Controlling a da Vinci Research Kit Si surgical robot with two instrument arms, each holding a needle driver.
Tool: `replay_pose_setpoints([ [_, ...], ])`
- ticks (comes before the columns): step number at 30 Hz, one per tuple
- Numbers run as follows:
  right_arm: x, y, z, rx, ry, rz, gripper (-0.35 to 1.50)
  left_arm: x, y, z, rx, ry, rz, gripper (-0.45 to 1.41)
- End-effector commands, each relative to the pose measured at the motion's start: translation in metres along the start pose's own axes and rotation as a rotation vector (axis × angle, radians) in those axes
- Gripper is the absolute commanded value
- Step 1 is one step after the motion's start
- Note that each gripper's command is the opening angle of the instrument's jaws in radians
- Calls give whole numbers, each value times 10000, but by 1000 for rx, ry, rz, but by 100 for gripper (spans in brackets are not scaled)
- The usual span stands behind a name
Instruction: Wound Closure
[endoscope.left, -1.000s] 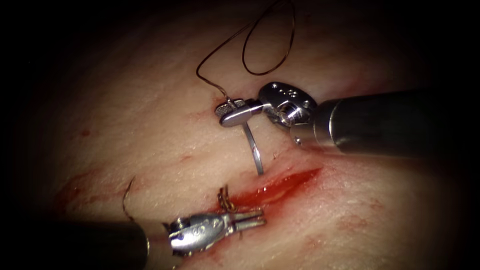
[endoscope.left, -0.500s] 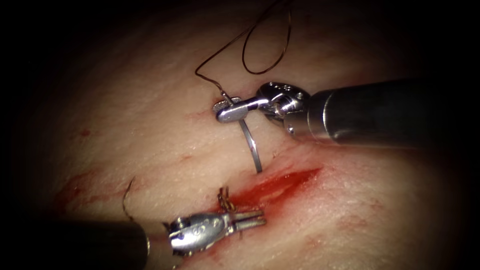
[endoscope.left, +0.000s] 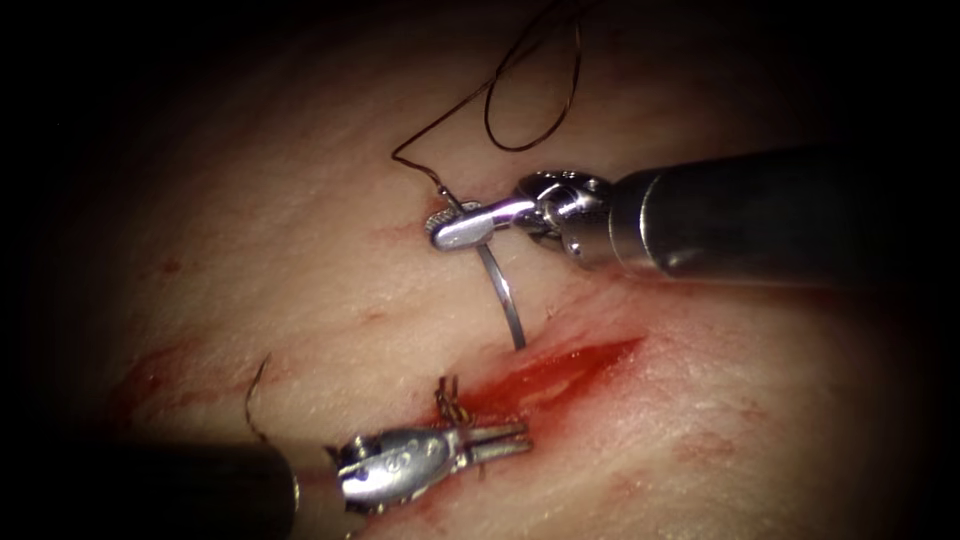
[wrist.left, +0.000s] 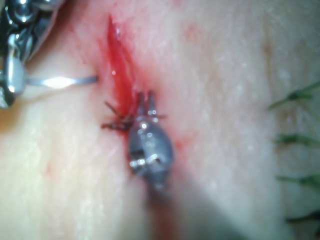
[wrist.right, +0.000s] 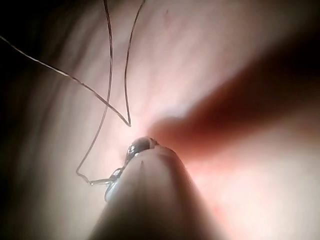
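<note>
The tissue (endoscope.left: 300, 250) lies under both of my tools, with the cut (endoscope.left: 560, 372) running slantwise across it, red fluid (endoscope.left: 545, 375) pooled along it.

My right tool (endoscope.left: 462, 227) comes in from the right, above the cut. Its jaws are clamped on the needle (endoscope.left: 505, 298) near the thread end of the curve. From the clamp the needle's long axis runs down toward the cut. The tip stands just at the cut's upper edge; I cannot tell whether it has entered the tissue. My right tool is the nearer arm, being the one that holds it.

My left tool (endoscope.left: 500, 440) lies below the cut at its left end, jaws pointing right. In the left wrist view the jaws (wrist.left: 145, 102) stand slightly apart and hold nothing. They sit just beside a finished knot (endoscope.left: 450, 400) with short cut ends.

The thread (endoscope.left: 530, 90) leaves the needle's rear end and rises in a loose loop above my right tool. A short loose strand (endoscope.left: 255, 385) lies left of my left tool.
</note>
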Motion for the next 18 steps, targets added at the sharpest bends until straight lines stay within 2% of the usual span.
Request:
replay_pose_setpoints([
  [1,2,6,3,5,5,55,-35,-7,4,6,-3,0,-2,11],
  [2,0,5,2,7,9,97,-35,-7,4,6,-3,0,-2,11],
  [9,-8,1,-4,7,19,137,-35,-7,4,6,-3,0,-2,11],
  [18,-20,-3,3,10,6,138,-35,-7,4,6,-3,0,-2,11],
])
